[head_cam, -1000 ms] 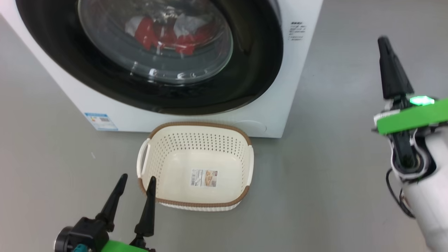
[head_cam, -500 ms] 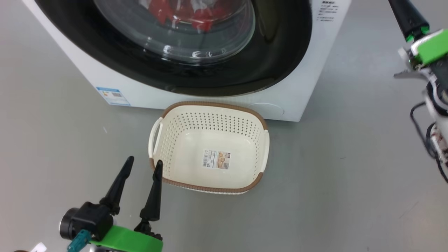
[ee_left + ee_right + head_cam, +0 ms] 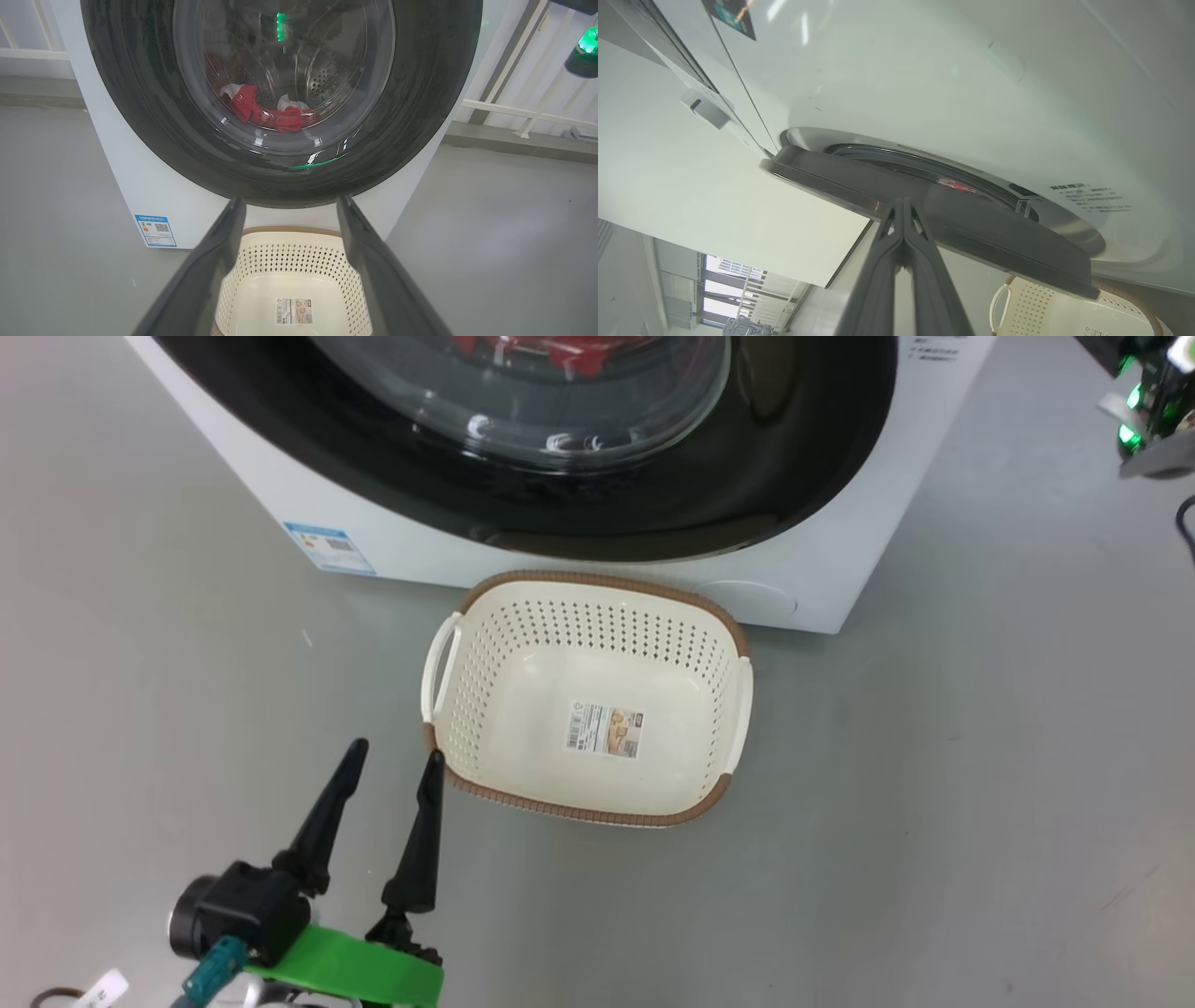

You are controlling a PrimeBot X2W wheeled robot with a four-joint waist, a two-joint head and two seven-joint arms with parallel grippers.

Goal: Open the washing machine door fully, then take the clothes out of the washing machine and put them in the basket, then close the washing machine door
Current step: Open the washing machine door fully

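On my head camera the top edge cuts off most of the washing machine door (image 3: 672, 513), leaving me a sliver of the clothes (image 3: 574, 350) behind it. Print on the paper label (image 3: 605, 730) in the basket (image 3: 597, 581) and the blue label (image 3: 329, 547) is too small to read

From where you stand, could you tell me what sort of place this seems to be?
Probably a test room staged as a laundry corner: a white front-loading washing machine stands on a bare grey floor, a small basket before it, white railings behind.
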